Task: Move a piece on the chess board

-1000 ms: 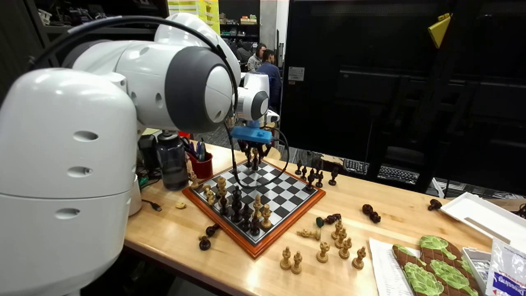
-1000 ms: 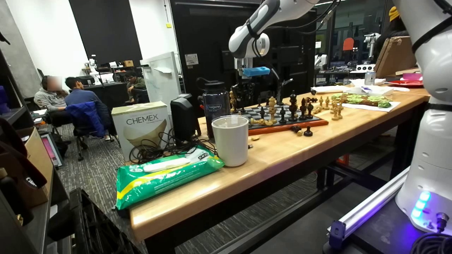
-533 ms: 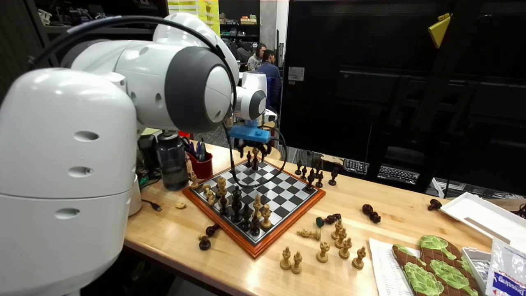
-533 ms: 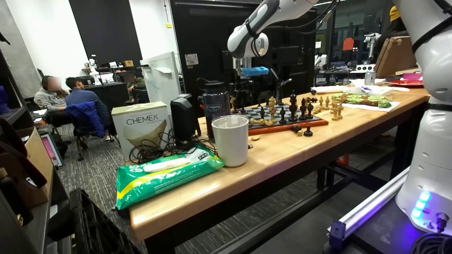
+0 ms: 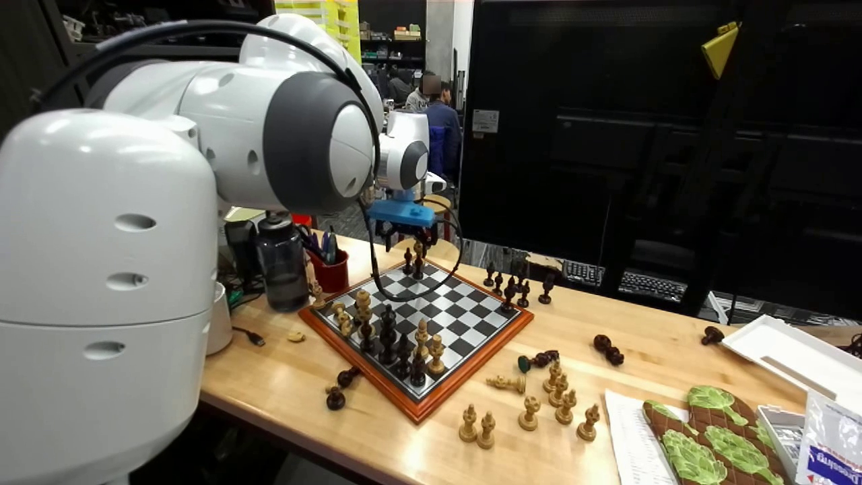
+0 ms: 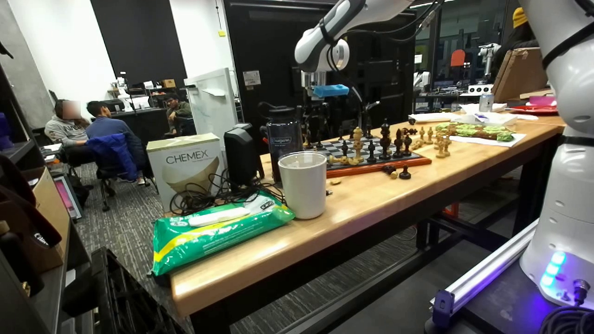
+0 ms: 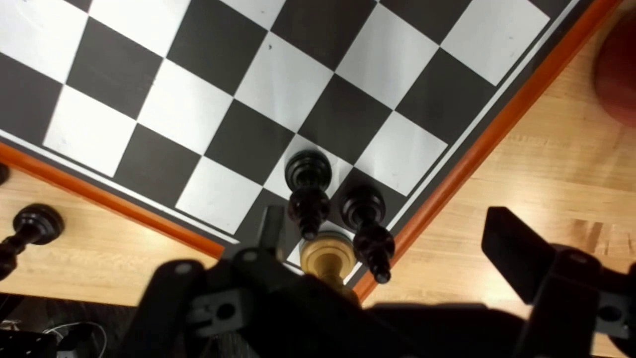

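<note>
The chess board [image 5: 448, 316], checkered with a reddish-brown frame, lies on the wooden table. At its far corner a pale piece [image 7: 328, 253] stands upright beside two dark pieces [image 7: 309, 186]; its top is hidden behind the gripper in the wrist view. Over that corner, my gripper [image 7: 385, 228] is open with its fingers [image 7: 514, 248] wide apart, and it grips nothing. Seen in an exterior view, the gripper [image 5: 411, 239] hangs just above the pieces. More dark pieces [image 5: 388, 337] and pale pieces [image 5: 436, 353] occupy the near side of the board, one pale piece tipped over.
Beside the board stand a dark bottle [image 5: 281, 266] and a red pen cup [image 5: 330, 273]. Loose pale pieces [image 5: 528, 412] and dark pieces [image 5: 608, 349] are scattered on the table. A white mug [image 6: 302, 185] and a speaker [image 6: 241, 155] are near the bottle.
My gripper has spread its fingers, let go of the pale piece at the far corner and risen, shifting slightly left in both exterior views. The pieces have stayed in place.
</note>
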You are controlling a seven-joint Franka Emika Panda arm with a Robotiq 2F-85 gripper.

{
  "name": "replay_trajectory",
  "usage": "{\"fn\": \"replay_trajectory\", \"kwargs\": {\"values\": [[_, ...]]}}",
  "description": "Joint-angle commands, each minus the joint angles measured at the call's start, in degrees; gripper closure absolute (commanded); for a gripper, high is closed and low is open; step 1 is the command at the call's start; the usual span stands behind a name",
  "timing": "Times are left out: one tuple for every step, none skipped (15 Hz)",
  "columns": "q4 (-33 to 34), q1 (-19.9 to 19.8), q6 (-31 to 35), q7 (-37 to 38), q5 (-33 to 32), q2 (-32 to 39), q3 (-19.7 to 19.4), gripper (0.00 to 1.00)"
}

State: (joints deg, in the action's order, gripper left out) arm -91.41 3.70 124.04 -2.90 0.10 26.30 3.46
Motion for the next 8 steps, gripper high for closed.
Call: {"fn": "replay_trajectory", "kwargs": {"values": [[-2.18,1.22,-2.15,0.86,-1.97,-3.74,-0.22,0.0],[-2.64,1.58,-2.56,1.31,-2.69,-4.59,-0.35,0.0],[-2.8,1.73,-3.15,1.51,-2.93,-5.17,-0.3,0.0],[-3.01,2.02,-3.89,1.89,-3.33,-5.95,-0.33,0.0],[-3.22,2.15,-4.56,1.99,-3.39,-6.69,-0.2,0.0],[-3.46,2.33,-5.54,2.65,-3.31,-7.54,-0.12,0.0],[-3.8,2.5,-6.53,3.22,-3.23,-8.48,-0.06,0.0],[-4.46,2.68,-7.5,4.23,-3.03,-9.79,-0.04,0.0]]}}
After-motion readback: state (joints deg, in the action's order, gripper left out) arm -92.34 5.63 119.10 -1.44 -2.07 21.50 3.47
